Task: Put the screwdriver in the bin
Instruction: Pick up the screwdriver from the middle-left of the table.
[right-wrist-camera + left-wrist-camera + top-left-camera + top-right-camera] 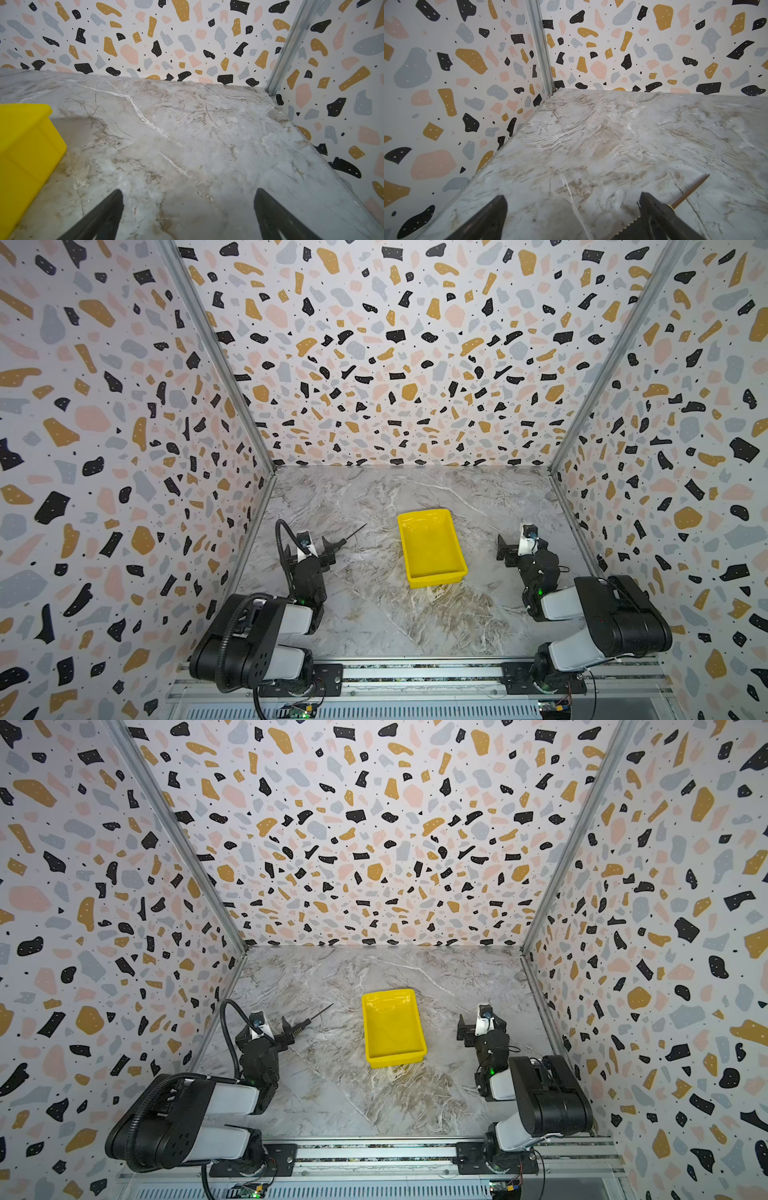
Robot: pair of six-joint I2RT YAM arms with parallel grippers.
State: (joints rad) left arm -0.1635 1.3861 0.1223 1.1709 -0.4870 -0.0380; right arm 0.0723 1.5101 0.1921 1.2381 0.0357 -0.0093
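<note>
Left gripper (571, 199) spread wide, low over marble table (374, 614); screwdriver (351, 536) lies on table against one finger, shaft poking past it, apart from yellow bin (430, 547); right gripper (188, 199) spread, gripping nothing, near bin's other side.

No legible text or markings

The bin (436, 578) is plain bright yellow. The screwdriver (343, 541), at its nine o'clock, is black, and its shaft looks coppery-brown in the left wrist view. The table (374, 614) is grey-white marble veined with beige, and the walls (415, 344) are white terrazzo blotched black, ochre, pink and blue-grey.
</note>
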